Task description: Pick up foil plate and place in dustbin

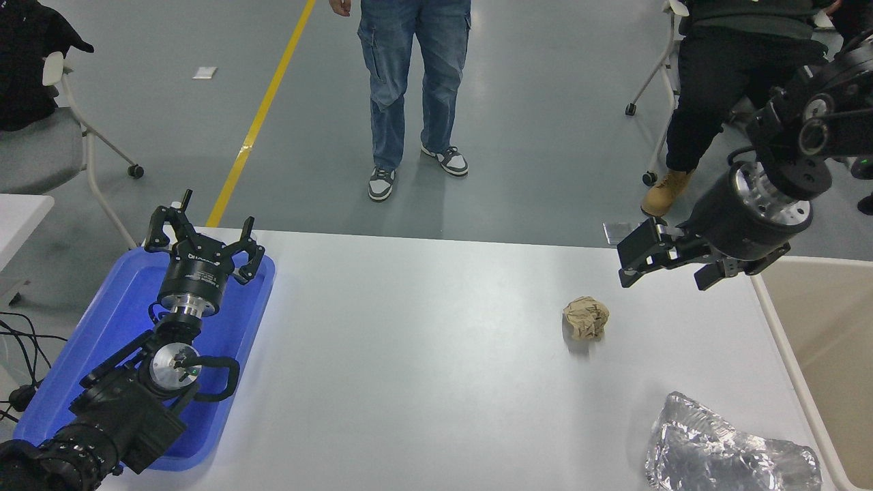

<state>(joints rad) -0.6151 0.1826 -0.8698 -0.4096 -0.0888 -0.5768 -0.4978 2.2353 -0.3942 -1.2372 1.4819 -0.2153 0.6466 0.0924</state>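
The crumpled silver foil plate (730, 450) lies on the white table (423, 354) at the front right corner. The beige dustbin (829, 341) stands at the table's right edge, only partly in view. My right gripper (638, 262) hangs above the table's far right, open and empty, well beyond the foil plate and left of the dustbin. My left gripper (204, 235) is parked open over the blue tray at the lower left.
A small crumpled brown paper ball (585, 318) lies on the table to the left of the right gripper and the foil plate. A blue tray (109, 327) sits at the table's left edge. A person in jeans (412, 88) stands beyond the far edge; another sits at the top right.
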